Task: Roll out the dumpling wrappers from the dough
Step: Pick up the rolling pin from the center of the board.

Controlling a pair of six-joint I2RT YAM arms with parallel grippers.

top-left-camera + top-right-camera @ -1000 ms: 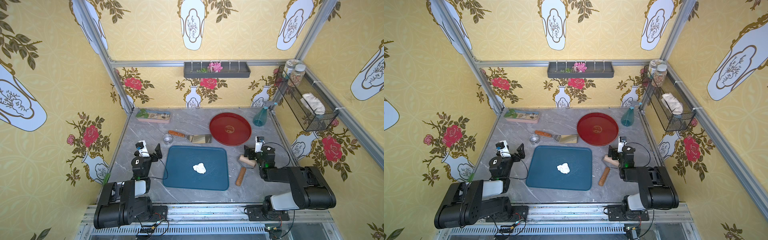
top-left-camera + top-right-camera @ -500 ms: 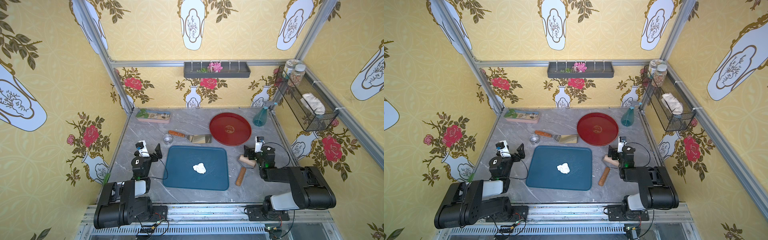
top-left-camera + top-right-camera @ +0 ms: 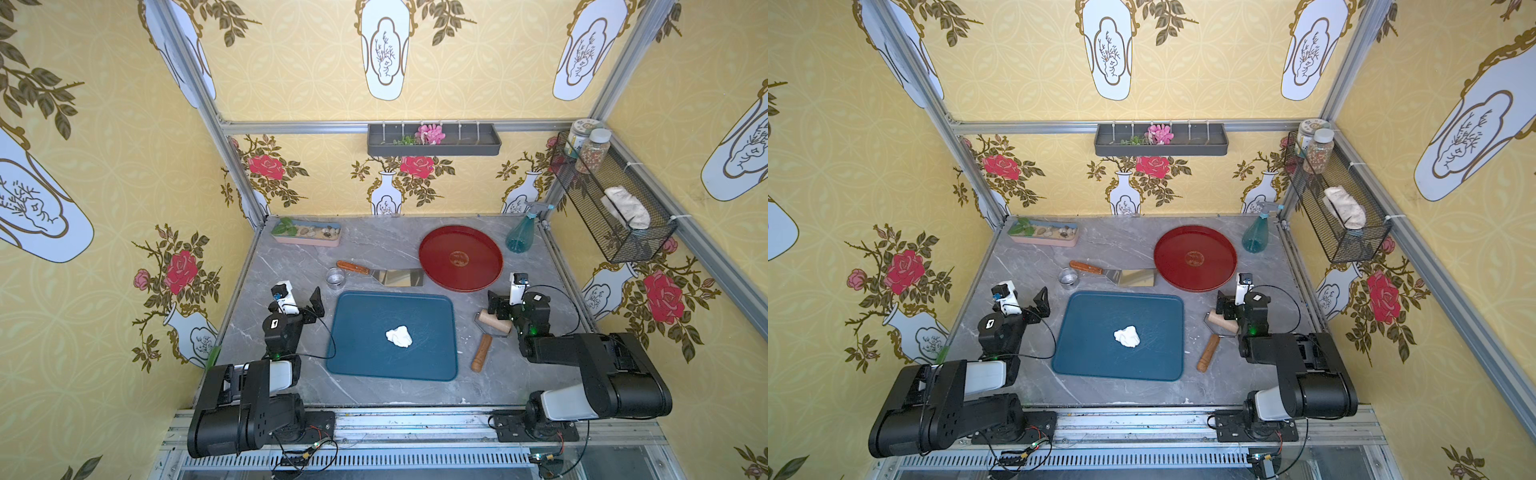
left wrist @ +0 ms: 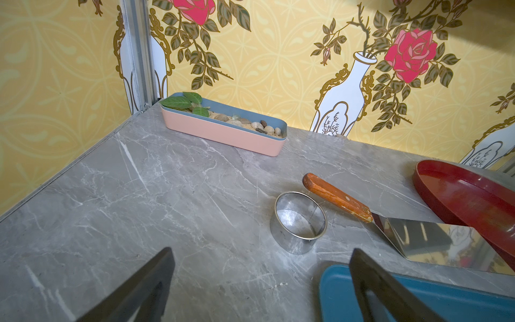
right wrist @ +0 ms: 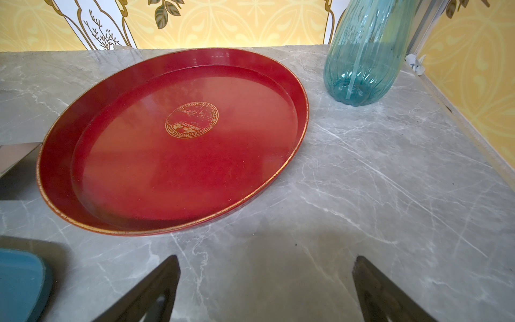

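A ragged white lump of dough [image 3: 399, 336] [image 3: 1127, 336] lies near the middle of the blue tray [image 3: 353, 328]. No dumpling wrappers are in view. A small wooden roller [image 3: 493, 324] with a wooden handle [image 3: 481, 353] rests on the marble to the right of the tray. My right gripper [image 3: 505, 305] [image 5: 266, 259] hovers open just behind the roller head, holding nothing. On the tray's left side my left gripper [image 3: 301, 303] [image 4: 260, 253] is open and empty, with the steel ring cup [image 4: 297, 221] a little ahead of it.
A metal scraper [image 3: 395, 276] with a wooden handle lies behind the blue tray, next to the ring cup [image 3: 336, 277]. A round red tray [image 3: 460, 286] sits at back right beside a teal spray bottle [image 3: 519, 237]. At back left stands a pink planter [image 3: 306, 239]. A wire basket [image 3: 611, 216] hangs on the right wall.
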